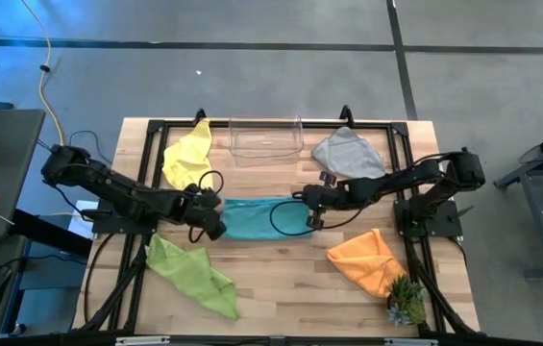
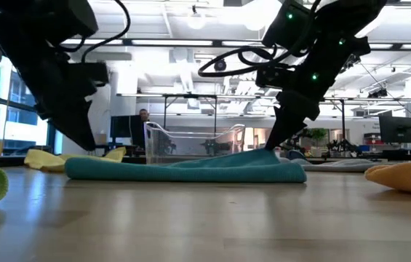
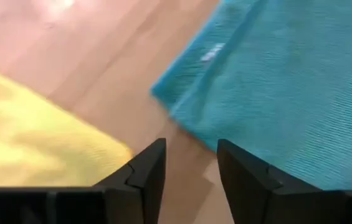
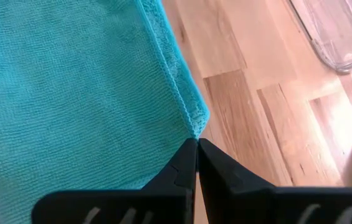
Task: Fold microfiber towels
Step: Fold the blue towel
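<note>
I am looking down at the table (image 1: 281, 288), where the teal towel (image 1: 257, 217) is lying flat in a folded band at the centre, and I am placing everything else against it. My left gripper (image 3: 190, 167) is hovering just off the teal towel's left end, its jaws standing apart with nothing between them; its wrist view is showing bare wood between the fingers, the teal edge on one side and a yellow cloth on the other. My right gripper (image 4: 197, 155) is sitting at the teal towel's right end with its jaws pressed together at the towel's corner edge; I cannot tell whether they are pinching any fabric. The yellow towel (image 1: 190, 154) is lying beyond the teal towel's left end, toward the table's far side. The lime green towel (image 1: 192, 272) is resting on the near side of that same end. The grey towel (image 1: 348, 152) is lying beyond the teal towel's right end, and the orange towel (image 1: 367, 258) is sitting nearer than that end. The clear bin (image 1: 266, 139) is standing straight behind the teal towel.
</note>
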Controlling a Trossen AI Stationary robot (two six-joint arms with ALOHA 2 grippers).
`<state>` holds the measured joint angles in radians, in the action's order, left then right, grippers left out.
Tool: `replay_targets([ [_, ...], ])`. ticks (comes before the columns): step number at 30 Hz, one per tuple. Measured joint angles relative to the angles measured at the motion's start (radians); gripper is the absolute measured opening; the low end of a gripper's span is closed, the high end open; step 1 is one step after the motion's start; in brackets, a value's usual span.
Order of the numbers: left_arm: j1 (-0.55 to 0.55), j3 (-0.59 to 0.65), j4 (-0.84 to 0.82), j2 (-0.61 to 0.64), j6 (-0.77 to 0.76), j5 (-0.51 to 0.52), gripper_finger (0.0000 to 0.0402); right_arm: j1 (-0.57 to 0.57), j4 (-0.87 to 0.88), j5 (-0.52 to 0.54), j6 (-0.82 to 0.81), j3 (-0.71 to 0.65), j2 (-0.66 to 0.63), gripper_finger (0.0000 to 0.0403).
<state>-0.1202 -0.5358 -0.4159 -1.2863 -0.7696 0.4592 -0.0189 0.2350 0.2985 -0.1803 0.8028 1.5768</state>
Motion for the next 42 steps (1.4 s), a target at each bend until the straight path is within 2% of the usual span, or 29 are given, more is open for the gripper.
replay_targets([
  [5,-0.007,0.0,0.103,-0.002,0.107,-0.046,0.0113,0.0,0.008,0.0,-0.032,0.0,0.0,0.0],
  [12,0.033,0.0,0.118,-0.006,0.23,-0.025,0.0051,0.0,0.023,0.0,-0.058,0.0,0.0,0.0],
  [16,0.123,0.0,0.124,-0.006,0.3,-0.168,0.0007,0.0,0.023,-0.002,-0.056,0.0,0.0,0.0],
  [20,0.212,0.0,0.119,-0.006,0.309,-0.261,0.0031,0.0,0.022,-0.003,-0.047,0.0,0.0,0.0],
  [25,0.304,0.0,0.121,-0.006,0.336,-0.381,0.0104,-0.001,0.022,-0.02,-0.036,0.0,0.0,0.0],
  [29,0.346,0.0,0.122,-0.048,0.338,-0.406,0.0162,-0.002,0.022,-0.021,-0.022,0.0,0.001,0.0],
  [32,0.359,0.0,0.16,-0.089,0.367,-0.429,0.0184,-0.002,0.018,-0.021,-0.013,0.0,0.001,0.0],
  [36,0.358,-0.001,0.219,-0.14,0.383,-0.429,0.0177,-0.002,0.015,-0.021,-0.002,0.0,0.001,0.0],
  [42,0.358,-0.001,0.234,-0.161,0.392,-0.416,0.0108,-0.002,0.015,-0.021,0.003,0.0,0.001,0.0],
])
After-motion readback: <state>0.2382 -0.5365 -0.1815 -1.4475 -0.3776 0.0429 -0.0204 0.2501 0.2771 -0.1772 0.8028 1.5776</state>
